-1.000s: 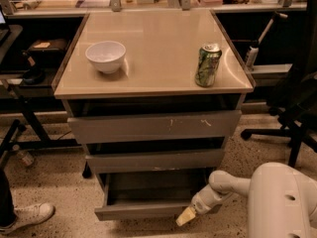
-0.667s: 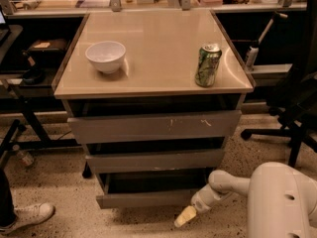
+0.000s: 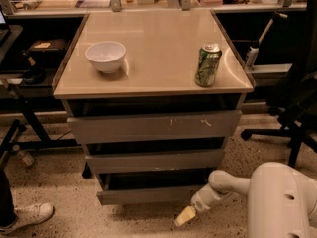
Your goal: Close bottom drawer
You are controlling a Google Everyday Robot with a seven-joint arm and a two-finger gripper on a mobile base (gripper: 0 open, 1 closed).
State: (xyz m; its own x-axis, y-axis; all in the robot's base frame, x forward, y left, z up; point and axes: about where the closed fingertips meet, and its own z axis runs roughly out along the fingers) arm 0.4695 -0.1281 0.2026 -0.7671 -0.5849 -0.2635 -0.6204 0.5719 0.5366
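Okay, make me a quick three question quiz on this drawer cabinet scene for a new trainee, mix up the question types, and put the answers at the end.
1. True or false: the can stands upright on top of the cabinet, to the picture's right of the bowl.
2. Where is the gripper?
A. Over the bowl
B. Low near the floor, by the right end of the bottom drawer front
C. Around the can
3. How many drawers does the cabinet have?

Key: 1 true; 2 B; 3 three.
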